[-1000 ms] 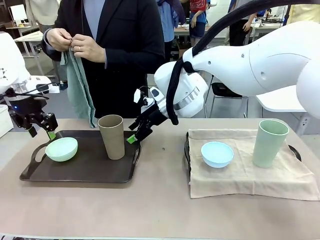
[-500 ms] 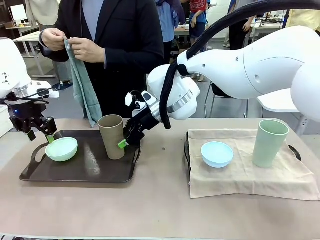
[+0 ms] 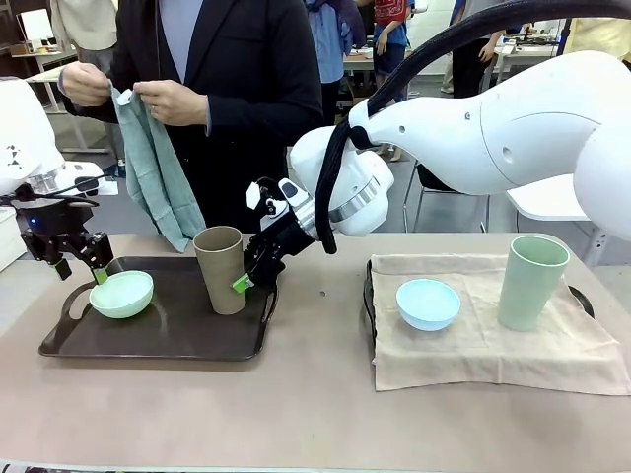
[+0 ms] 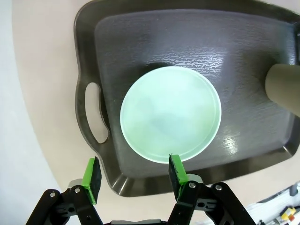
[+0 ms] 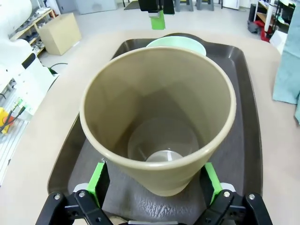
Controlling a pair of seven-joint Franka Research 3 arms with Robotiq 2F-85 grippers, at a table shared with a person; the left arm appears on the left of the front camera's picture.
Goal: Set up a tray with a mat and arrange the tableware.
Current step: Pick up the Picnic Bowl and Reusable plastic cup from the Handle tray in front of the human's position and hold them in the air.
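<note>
One side of the job looks finished: well off to the far side of the right gripper [image 3: 244, 280], a dark tray carries a beige cloth mat [image 3: 493, 340], on which a light blue round plastic bowl [image 3: 428, 303] and a tall pale sage green handleless cup [image 3: 532, 281] stand apart from each other. The other side is not there yet: the dark brown plastic tray with handles [image 3: 148, 340] under both grippers has no mat, and a person behind the table holds a teal cloth [image 3: 153, 172] in both hands, which I judge is meant for it. The tall tan-brown matte plastic cup [image 5: 159, 117] stands upright on that bare tray, directly between the right gripper's spread fingers, the green pads [image 5: 99, 180] flanking its lower wall on both sides; whether they touch it I cannot tell. The right arm reaches across the middle, wrist angled down toward the cup. The pale mint green round bowl [image 4: 170, 112] lies on the same tray just ahead of the left gripper [image 4: 133, 174], whose fingers stand parted and empty, one pad over the bowl's near rim, the other beyond the tray's edge. The left arm hangs low beside the tray's handle [image 4: 93, 119], pointing downward.
</note>
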